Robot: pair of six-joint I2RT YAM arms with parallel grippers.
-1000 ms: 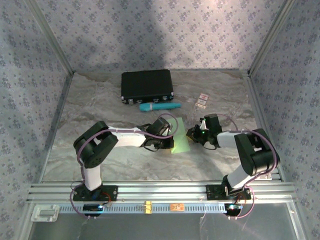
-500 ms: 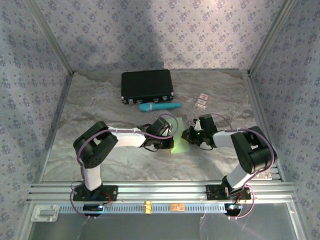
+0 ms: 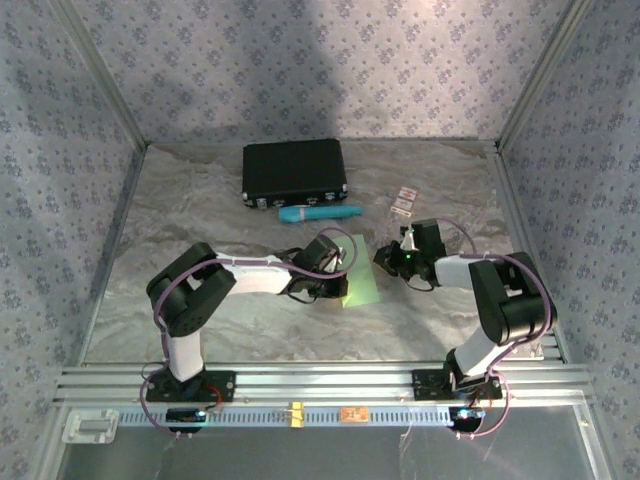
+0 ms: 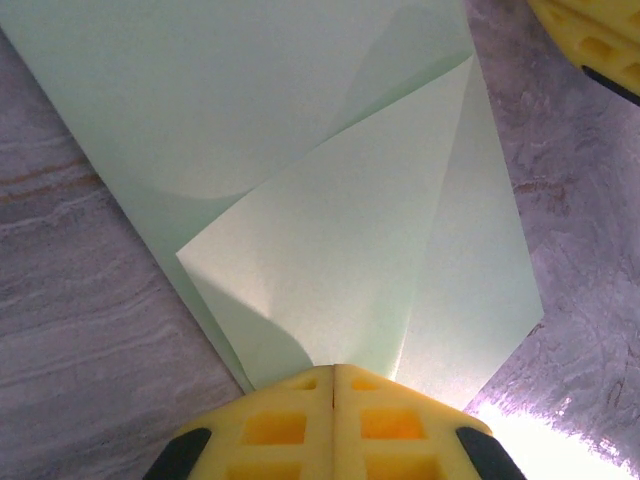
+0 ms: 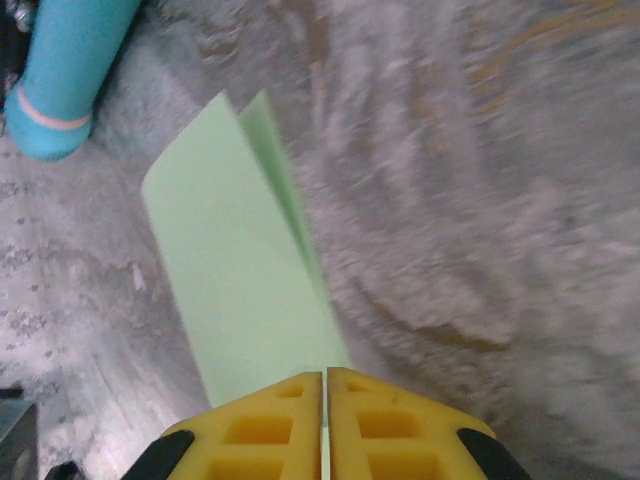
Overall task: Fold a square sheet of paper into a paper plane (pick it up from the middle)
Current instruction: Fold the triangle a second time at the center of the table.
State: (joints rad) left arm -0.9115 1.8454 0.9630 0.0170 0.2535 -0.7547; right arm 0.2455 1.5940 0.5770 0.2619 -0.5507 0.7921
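Note:
The square sheet of paper is pale green and lies on the table's middle, partly folded. In the left wrist view a folded flap lies over the paper. My left gripper is shut, its yellow tips resting on the near corner of the sheet. My right gripper is slightly open beside the sheet's right edge. In its own view its tips sit at the end of the paper, and touch cannot be told. One of its fingers shows just off the paper.
A teal tube lies just behind the paper, also close in the right wrist view. A black case stands at the back. Small white cards lie back right. Marbled table surface surrounds the paper.
My right gripper slid left toward the paper, then drew back to the right and a little farther away. The paper and the left gripper have stayed put.

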